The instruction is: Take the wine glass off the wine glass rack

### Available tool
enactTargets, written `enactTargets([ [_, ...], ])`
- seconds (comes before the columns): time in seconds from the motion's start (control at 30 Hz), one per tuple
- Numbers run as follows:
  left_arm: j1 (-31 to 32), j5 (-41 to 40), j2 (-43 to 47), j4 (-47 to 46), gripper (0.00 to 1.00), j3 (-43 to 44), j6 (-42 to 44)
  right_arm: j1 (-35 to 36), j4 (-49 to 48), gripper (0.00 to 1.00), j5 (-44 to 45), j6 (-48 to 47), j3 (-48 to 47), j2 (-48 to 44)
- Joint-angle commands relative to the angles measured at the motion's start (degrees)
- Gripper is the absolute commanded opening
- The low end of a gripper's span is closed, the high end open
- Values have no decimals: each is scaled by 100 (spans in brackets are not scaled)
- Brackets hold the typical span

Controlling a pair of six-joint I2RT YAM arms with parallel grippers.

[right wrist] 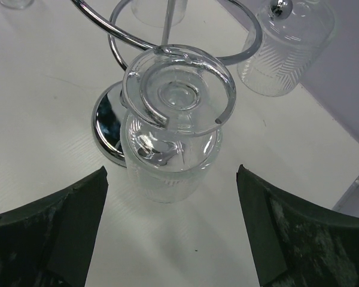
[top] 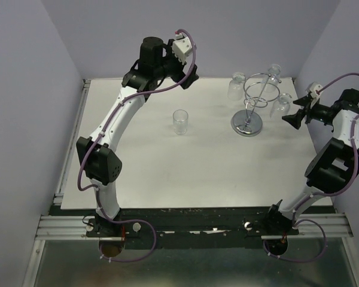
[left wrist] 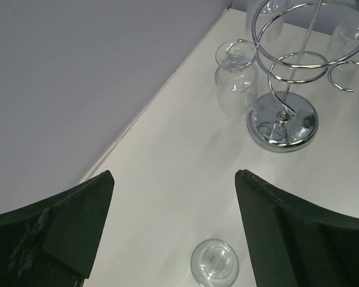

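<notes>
**A:** How do the right jaws stand?

**B:** Spread wide, holding nothing. Just ahead of them hangs a wine glass (right wrist: pixel 170 143). In the wrist view it sits in the gap between the two fingers, near them but touched by neither.

**A:** Hanging how?

**B:** Upside down. Its round foot rests in a curled hook of the rack (top: pixel 248 124), and the bowl points down above the worktop (top: pixel 197 173). That hook is on the rack's right side, the side nearest the right arm.

**A:** And the left jaws?

**B:** Open as well, and empty. They are up over the back edge of the worktop, left of the rack and apart from it. Below them a loose glass (left wrist: pixel 214 262) stands upright on the worktop, to the left of the rack.

**A:** The rack itself?

**B:** Upright at the back right of the worktop, with a shiny round base, a thin stem and a wire ring on top. Two more hang from it upside down: a second glass (top: pixel 236 86) on the left side and a third glass (top: pixel 274 73) at the back.
</notes>
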State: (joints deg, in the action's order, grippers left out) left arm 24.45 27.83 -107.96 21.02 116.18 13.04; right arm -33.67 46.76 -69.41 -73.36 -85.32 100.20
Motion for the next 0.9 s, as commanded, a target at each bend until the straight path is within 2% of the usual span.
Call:
enactTargets([
  [0.0,113,-349,-216,219,99,378,208,106,-527,95,-126,67,-29,254],
  [0.17,183,-489,-453,333,99,783,278,194,-809,95,-152,173,-143,456],
  [0.87,368,-718,-533,570,99,933,480,607,-818,93,-416,-82,-160,676],
])
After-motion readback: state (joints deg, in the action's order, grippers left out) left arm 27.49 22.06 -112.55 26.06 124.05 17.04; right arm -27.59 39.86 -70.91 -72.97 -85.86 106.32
